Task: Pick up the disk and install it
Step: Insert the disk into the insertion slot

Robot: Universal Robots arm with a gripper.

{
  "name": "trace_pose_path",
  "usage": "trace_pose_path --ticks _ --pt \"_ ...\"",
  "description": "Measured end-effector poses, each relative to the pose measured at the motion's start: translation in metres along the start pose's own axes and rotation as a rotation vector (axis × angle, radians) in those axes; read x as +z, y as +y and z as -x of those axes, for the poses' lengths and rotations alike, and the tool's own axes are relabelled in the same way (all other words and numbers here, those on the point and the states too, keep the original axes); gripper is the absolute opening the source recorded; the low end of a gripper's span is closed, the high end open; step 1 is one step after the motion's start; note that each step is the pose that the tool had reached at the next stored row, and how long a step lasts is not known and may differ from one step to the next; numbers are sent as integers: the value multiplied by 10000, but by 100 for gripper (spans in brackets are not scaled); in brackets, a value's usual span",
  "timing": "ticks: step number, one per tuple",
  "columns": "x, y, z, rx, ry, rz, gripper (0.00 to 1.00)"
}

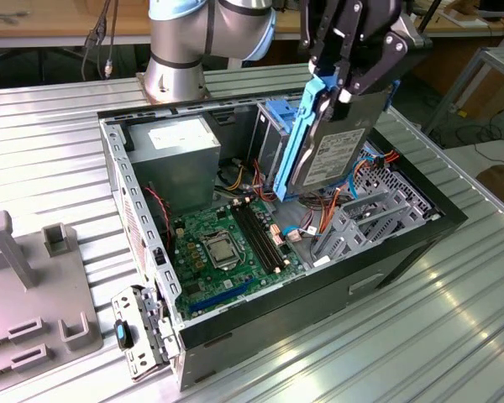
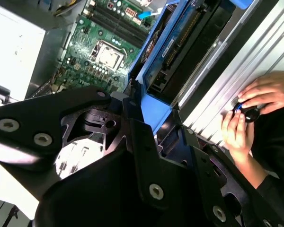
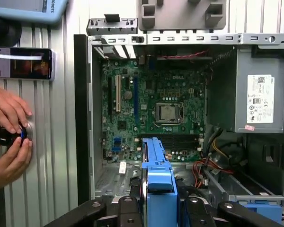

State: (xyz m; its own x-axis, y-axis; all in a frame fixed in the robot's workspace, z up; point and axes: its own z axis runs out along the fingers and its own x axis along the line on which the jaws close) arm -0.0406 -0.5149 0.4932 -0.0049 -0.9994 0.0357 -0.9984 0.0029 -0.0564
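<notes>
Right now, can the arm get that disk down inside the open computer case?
Probably yes. The case lies with its side open, and the fingers hold the disk nearly upright right above the inside. Loose cables beneath might snag.

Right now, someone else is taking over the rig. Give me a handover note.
Gripper: fingers shut on the disk, gripping its blue rail end.
Disk: lifted, hanging on edge, tilted, over the open computer case, between motherboard and drive cage.
Done: pickup.
Left: disk not yet seated.
Note: a person's hands rest on a dark knob beside the case.
</notes>
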Motion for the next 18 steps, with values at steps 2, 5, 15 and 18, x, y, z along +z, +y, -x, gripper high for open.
trace_pose_path --ticks 2,5,15,18 --pt "15 -93 0 0 -1 -1 37" --pt "44 -294 -2 0 0 0 37" --pt "125 -587 -187 0 2 0 37" --pt "150 -639 -260 1 1 0 37"
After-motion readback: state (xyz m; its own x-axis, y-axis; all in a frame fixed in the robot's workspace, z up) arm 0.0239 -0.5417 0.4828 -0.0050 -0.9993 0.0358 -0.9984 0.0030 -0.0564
